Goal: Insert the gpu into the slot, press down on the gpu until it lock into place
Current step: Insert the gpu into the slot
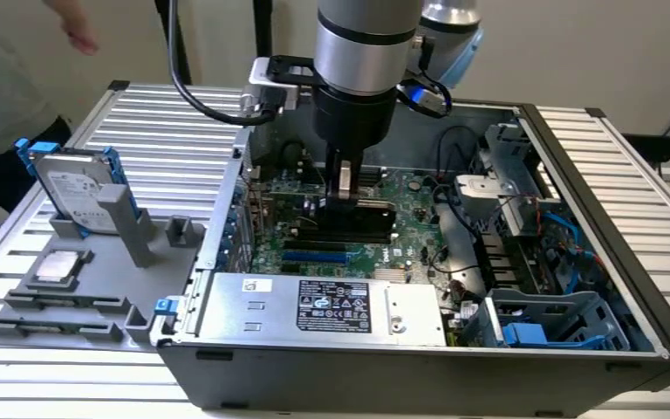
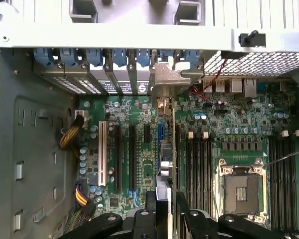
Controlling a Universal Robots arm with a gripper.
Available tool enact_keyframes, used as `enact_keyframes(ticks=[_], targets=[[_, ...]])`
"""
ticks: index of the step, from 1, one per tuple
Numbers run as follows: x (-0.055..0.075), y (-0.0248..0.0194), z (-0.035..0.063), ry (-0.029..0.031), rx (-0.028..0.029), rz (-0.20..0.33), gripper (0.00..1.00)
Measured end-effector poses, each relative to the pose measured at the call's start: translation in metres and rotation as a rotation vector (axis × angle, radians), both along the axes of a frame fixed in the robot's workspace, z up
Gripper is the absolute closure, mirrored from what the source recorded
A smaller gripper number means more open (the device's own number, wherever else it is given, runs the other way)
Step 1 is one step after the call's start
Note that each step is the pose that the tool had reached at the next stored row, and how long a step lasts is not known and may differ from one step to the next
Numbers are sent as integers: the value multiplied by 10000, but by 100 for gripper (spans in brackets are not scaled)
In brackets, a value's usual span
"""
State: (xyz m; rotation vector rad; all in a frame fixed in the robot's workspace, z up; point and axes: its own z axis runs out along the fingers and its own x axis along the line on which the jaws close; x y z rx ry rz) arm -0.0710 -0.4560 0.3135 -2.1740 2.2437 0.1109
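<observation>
Over the open computer case, my gripper (image 1: 345,196) is shut on the gpu (image 1: 355,223), a flat black card held on edge above the motherboard. In the wrist view my two black fingers (image 2: 150,206) clamp the gpu (image 2: 164,172) edge-on, and its silver bracket (image 2: 167,79) reaches toward the case's rear openings. The bright-blue slot (image 2: 160,133) lies a little in front of the card, almost fully in view. I cannot tell whether the card's edge is seated in a slot.
A large grey labelled power-supply box (image 1: 324,305) fills the case's near side. The processor socket (image 2: 241,186) and black memory slots (image 2: 199,164) lie beside the card. A hard drive with blue rails (image 1: 73,183) stands on a grey fixture (image 1: 79,279). A person (image 1: 3,78) stands at the exterior view's left.
</observation>
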Motion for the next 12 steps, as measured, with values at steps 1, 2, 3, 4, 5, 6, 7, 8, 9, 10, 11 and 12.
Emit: enact_keyframes(ticks=[1,2,3,4,5,6,7,8,9,10,11,12], targets=[[-21,0,-18,-1,2,0,74],[-30,0,-34,0,1,0,74],[-32,0,-48,-1,1,-1,74],[-31,0,-61,0,1,0,74],[-31,0,-77,0,1,1,74],[-34,0,-95,0,0,1,74],[-39,0,-113,0,1,-1,74],[-43,0,-131,0,1,0,74],[-48,0,-150,0,2,0,74],[-52,0,-167,0,2,0,74],[-58,0,-186,-1,2,0,74],[-64,0,-205,0,1,0,74]])
